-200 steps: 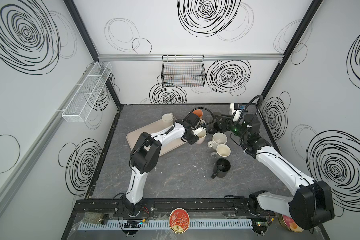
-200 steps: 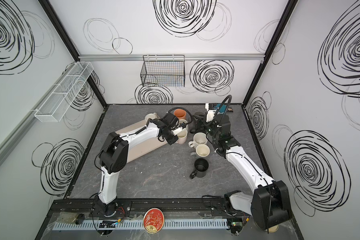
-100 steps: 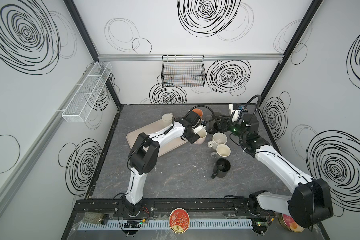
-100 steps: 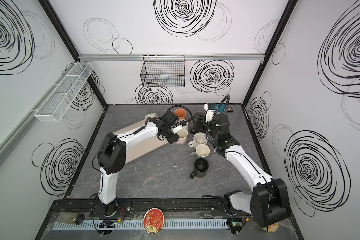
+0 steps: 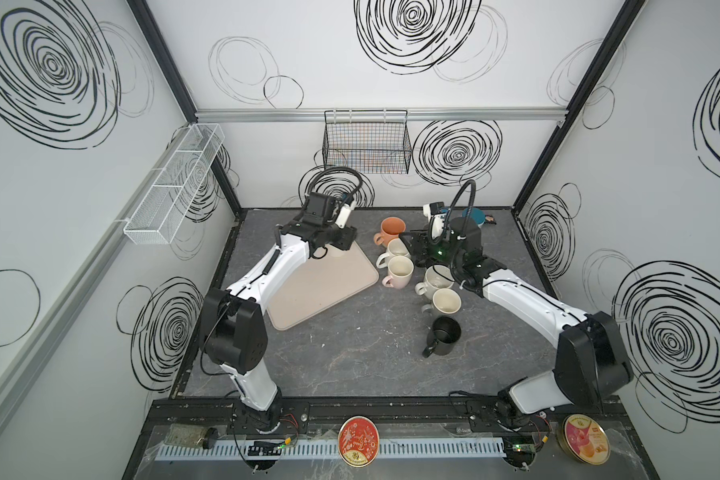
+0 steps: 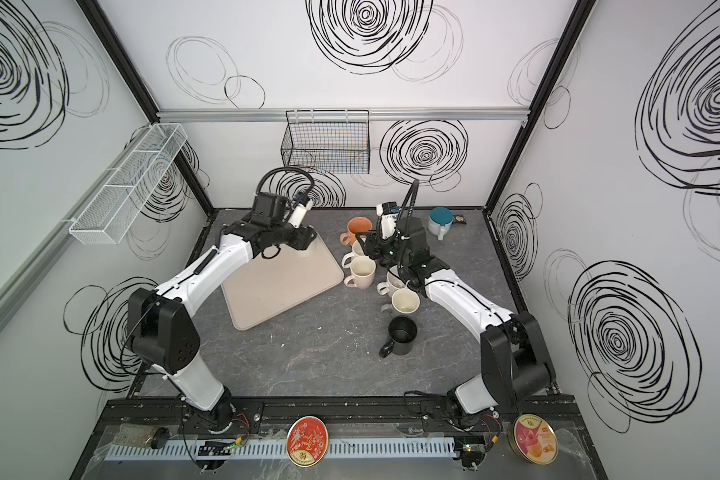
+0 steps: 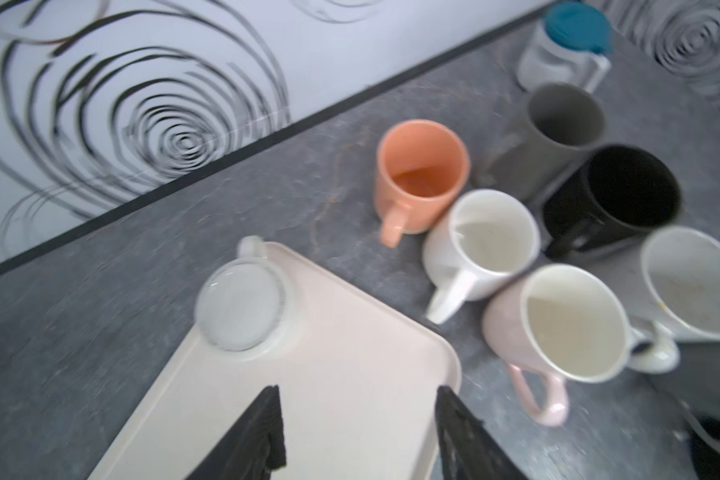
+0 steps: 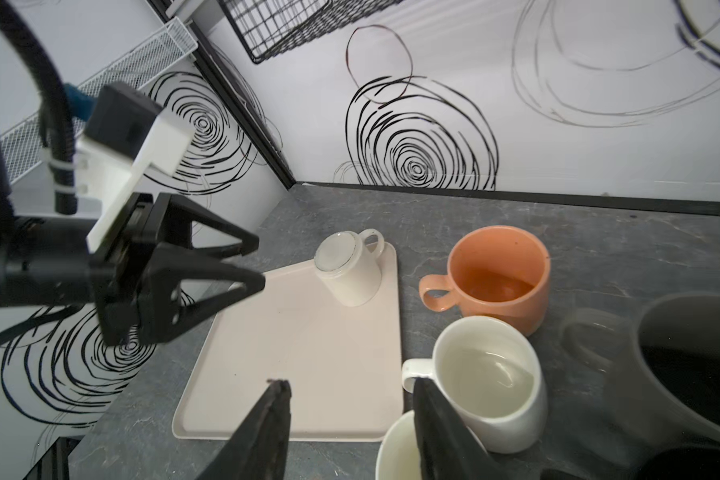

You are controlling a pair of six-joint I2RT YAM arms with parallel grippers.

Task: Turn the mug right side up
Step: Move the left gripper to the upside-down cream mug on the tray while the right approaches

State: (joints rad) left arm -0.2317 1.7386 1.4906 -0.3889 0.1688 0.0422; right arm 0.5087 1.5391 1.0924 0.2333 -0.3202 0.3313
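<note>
Sitting inverted at the far corner of the tray (image 8: 308, 365) is the mug (image 8: 348, 270); left gripper (image 7: 357, 390) and right gripper (image 8: 350, 384) gape empty above the grey bench (image 5: 350, 353).

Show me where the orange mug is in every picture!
In a top view: the orange mug stands at the back, just right of the tray.
In a top view: same spot, right of the tray.
Left wrist: orange mug between the tray corner and a grey mug.
Right wrist: orange mug beside the tray, beyond a white mug.
Shared landmark: the tray.
</note>
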